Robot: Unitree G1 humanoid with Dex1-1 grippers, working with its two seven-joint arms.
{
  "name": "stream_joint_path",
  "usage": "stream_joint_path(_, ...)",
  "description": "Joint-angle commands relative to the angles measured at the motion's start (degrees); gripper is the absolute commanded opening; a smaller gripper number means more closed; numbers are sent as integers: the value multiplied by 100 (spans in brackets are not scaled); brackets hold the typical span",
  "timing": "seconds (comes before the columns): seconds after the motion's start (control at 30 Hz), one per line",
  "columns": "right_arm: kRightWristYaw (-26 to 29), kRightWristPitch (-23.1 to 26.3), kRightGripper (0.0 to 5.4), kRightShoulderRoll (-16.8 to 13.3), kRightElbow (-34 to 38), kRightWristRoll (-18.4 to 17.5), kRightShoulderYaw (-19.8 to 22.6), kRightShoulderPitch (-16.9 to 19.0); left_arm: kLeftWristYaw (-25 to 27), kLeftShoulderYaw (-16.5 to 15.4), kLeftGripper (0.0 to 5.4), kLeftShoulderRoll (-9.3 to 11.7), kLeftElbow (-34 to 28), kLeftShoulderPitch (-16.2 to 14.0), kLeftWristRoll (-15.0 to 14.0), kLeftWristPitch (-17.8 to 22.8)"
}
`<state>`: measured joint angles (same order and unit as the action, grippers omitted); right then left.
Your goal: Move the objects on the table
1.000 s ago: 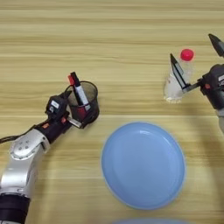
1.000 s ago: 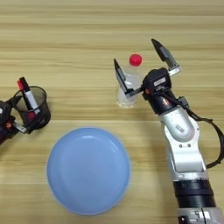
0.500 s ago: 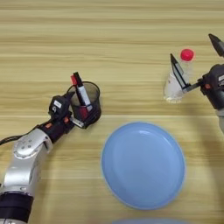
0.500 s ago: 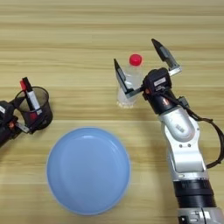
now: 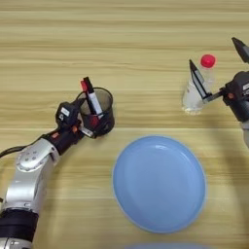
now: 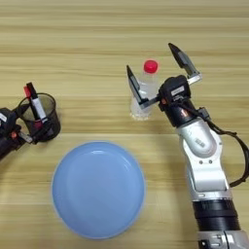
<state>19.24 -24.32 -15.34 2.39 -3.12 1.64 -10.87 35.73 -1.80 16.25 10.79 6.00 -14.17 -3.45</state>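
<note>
Left gripper [image 5: 92,127] clamped on the rim of the dark pen cup [image 5: 99,116], cup upright on the tabletop [image 5: 121,44], markers [image 5: 91,96] inside. Light-blue plate [image 5: 159,182] near centre, apart from both. Right gripper [image 6: 158,73] spread wide, fingers either side of the upright red-capped bottle [image 6: 144,92], not closed on it

A light wood-grain tabletop with horizontal plank stripes [image 5: 121,44] fills both views from edge to edge, so no wall, floor or window shows. Paler and darker bands alternate across it. The light falls evenly, leaving only soft, faint shadows on the wood.
</note>
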Motion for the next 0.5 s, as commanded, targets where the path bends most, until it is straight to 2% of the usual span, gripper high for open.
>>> stream_joint_path(0.03,28,-46,540,-33,57,-3,-31,-112,129,99,474,-74,1,281,-71,38)
stream_joint_path(0.27,22,-40,540,-11,64,4,-58,-143,310,280,474,-255,318,687,-8,-11)
stream_joint_path(0.5,57,-11,540,-11,104,-25,-115,-132,696,676,474,-333,594,962,139,-99)
